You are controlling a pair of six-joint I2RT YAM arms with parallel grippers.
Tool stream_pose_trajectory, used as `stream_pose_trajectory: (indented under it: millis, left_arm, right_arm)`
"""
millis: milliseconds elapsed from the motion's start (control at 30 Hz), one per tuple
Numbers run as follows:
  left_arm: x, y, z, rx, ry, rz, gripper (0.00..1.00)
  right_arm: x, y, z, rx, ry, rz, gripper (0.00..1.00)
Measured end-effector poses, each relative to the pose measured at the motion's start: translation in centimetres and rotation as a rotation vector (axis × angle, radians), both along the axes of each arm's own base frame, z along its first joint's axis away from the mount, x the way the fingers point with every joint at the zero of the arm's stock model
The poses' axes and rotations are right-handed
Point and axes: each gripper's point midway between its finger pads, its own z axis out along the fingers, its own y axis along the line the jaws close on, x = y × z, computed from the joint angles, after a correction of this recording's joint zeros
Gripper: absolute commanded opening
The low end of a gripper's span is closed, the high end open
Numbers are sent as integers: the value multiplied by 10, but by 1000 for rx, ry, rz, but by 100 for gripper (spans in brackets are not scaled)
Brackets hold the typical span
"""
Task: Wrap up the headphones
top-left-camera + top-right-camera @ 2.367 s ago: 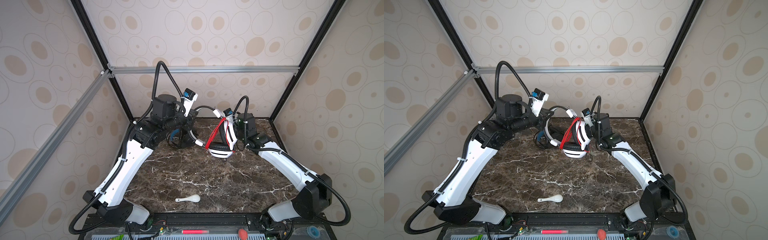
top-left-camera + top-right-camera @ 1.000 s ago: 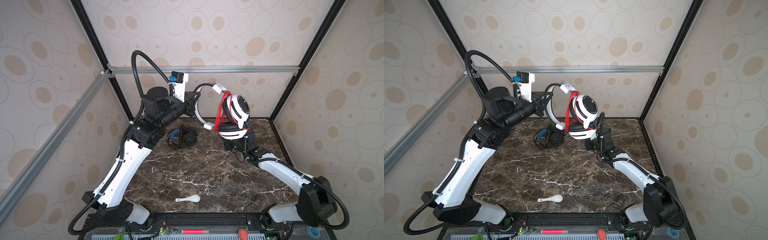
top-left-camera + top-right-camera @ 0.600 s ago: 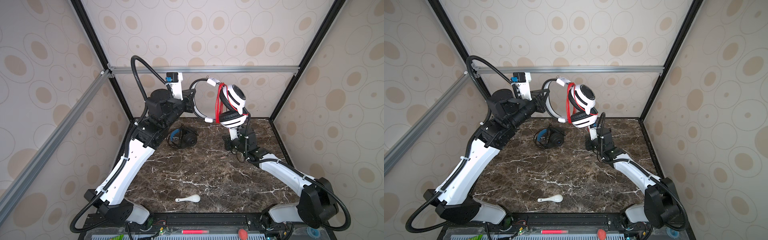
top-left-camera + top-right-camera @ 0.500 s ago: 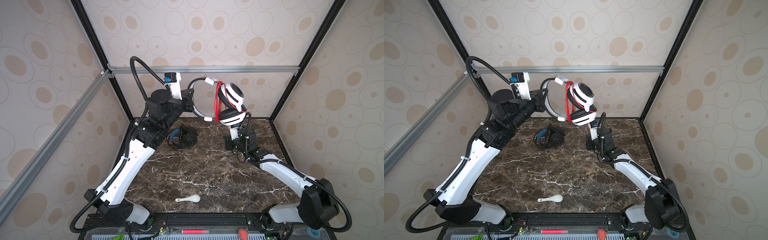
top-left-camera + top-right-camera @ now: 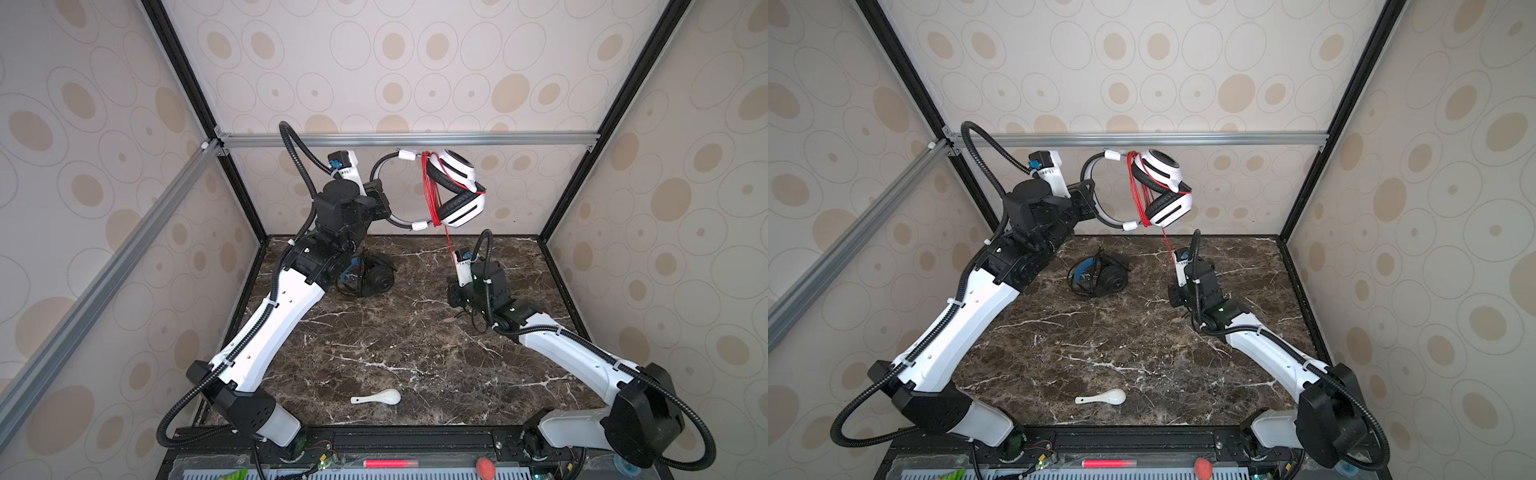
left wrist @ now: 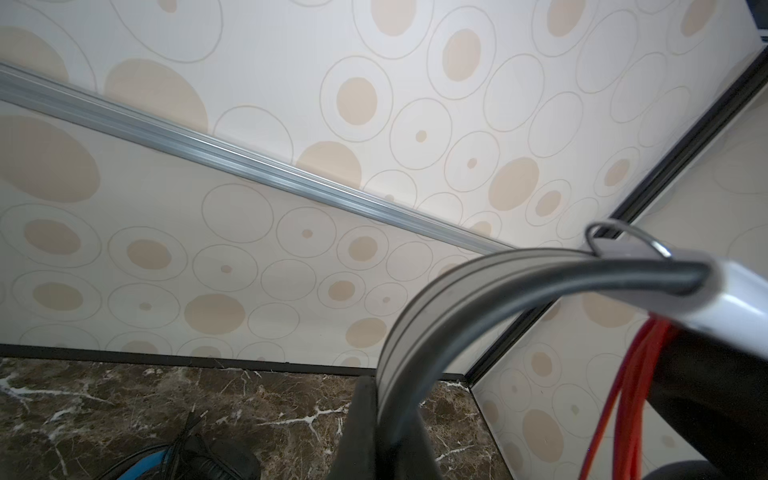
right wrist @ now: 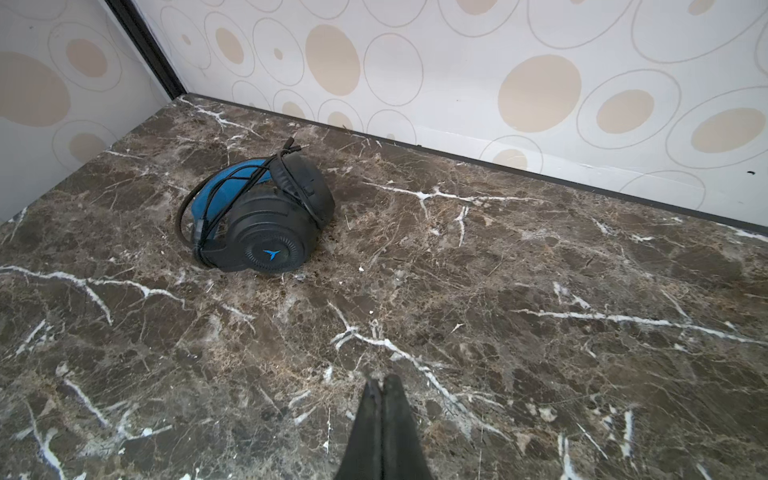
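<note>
**Top views:** The left gripper, clamped on the headband, holds the white headset high at the far centre, band to the left and earcups to the right. The red cord is looped up and down across it. One loose strand drops toward the right gripper, which sits low over the table, below the cups and nearer that strand. The black headset lies on the far left of the marble.

**Left wrist:** The dark fingers pinch the headband, and the red loops hang just beyond it.

**Right wrist:** The fingertips are pressed together, with no cord visible between them. The next turn likely depends on the strand above.
</note>
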Motion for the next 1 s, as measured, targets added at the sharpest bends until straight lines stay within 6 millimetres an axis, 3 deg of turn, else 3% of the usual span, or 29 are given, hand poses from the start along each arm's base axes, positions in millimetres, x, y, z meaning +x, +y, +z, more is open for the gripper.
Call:
stream_pose_trajectory:
  millis: [467, 733, 1000]
  left_arm:
    - [22, 13, -21, 47, 64, 143, 0]
    - [32, 23, -73, 190, 136, 230, 0]
    - [34, 36, -124, 423, 207, 289, 0]
  right_arm:
    - [-28, 23, 10, -88, -57, 75, 0]
    - [-46, 37, 13, -182, -62, 168, 0]
    - [-49, 39, 47, -257, -119, 227, 0]
